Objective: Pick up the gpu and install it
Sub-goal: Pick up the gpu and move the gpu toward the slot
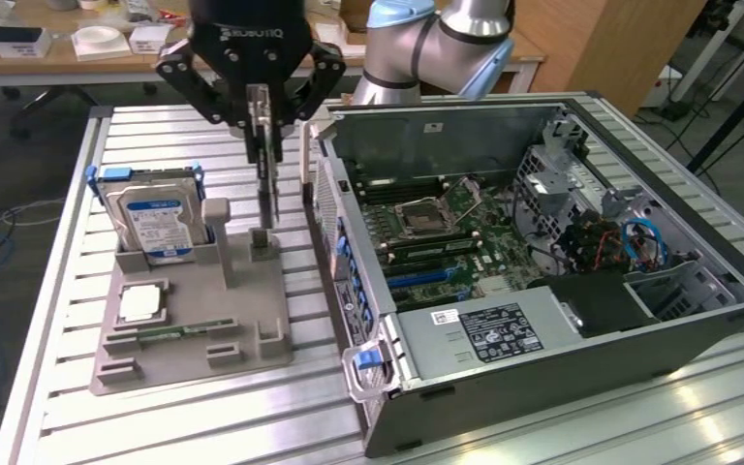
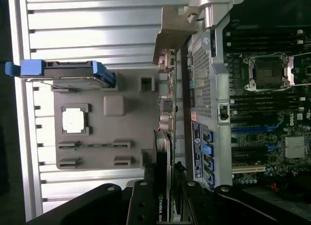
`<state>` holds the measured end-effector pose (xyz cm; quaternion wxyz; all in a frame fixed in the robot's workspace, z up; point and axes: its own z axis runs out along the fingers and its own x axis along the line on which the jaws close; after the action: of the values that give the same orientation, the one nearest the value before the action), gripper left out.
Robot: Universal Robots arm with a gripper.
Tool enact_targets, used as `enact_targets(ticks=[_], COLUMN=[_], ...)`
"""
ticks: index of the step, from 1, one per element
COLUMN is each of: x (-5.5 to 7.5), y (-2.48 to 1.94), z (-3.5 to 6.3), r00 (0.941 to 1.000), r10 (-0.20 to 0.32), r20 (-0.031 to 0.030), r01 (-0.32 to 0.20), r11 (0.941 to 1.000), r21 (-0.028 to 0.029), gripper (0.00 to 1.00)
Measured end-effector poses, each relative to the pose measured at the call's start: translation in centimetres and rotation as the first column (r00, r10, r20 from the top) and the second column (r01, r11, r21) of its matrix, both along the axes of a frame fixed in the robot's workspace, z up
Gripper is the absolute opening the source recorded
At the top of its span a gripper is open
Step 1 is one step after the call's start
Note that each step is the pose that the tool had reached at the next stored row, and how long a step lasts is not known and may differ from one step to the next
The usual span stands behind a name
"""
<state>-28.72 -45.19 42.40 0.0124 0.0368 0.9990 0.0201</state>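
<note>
Gripper: the gripper (image 1: 266,124) (image 2: 165,205) hangs high over the near right part of the grey fixture (image 1: 249,320) (image 2: 131,118); its black fingers (image 1: 297,102) press in from both sides on the gpu, clamped on the card's upper edge.
Gpu: the gpu (image 1: 268,184) (image 2: 168,152) hangs upright and edge-on from the fingers — a thin dark blade in the exterior view. Its lower end hangs in the air well above the fixture, only lining up with a small grey slot post (image 1: 263,242) in the exterior view.
Bracket: the silver bracket (image 2: 174,28) is at the card's end away from the gripper in the wrist view.
Hard drive: the hard drive (image 1: 155,228) (image 2: 68,72) stands upright in a blue carrier at the fixture's far corner, to the exterior view's left of the card.
Processor chip: the processor chip (image 1: 139,302) (image 2: 73,120) lies flat in a recess, nearer than the drive.
Memory stick: the memory stick (image 1: 171,332) (image 2: 92,145) stands on its long edge, nearer again.
Computer case: the computer case (image 1: 541,387) lies open just beside the fixture on the exterior view's right — the motherboard (image 1: 476,242) faces up, with a bare socket (image 1: 421,218) (image 2: 266,72).
Power supply: the power supply (image 1: 488,329) fills the case's near end.
Table: the slatted metal table (image 1: 152,426) carries the fixture and the case.
</note>
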Motion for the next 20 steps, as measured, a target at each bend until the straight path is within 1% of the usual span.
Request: enact_targets(ticks=[20], x=[9.1], y=[0.01], z=[-0.24], r00=[1.0], r10=[0.0], r20=[-0.0051], r01=[0.0], r11=[1.0], r21=[0.0], gripper=[0.26])
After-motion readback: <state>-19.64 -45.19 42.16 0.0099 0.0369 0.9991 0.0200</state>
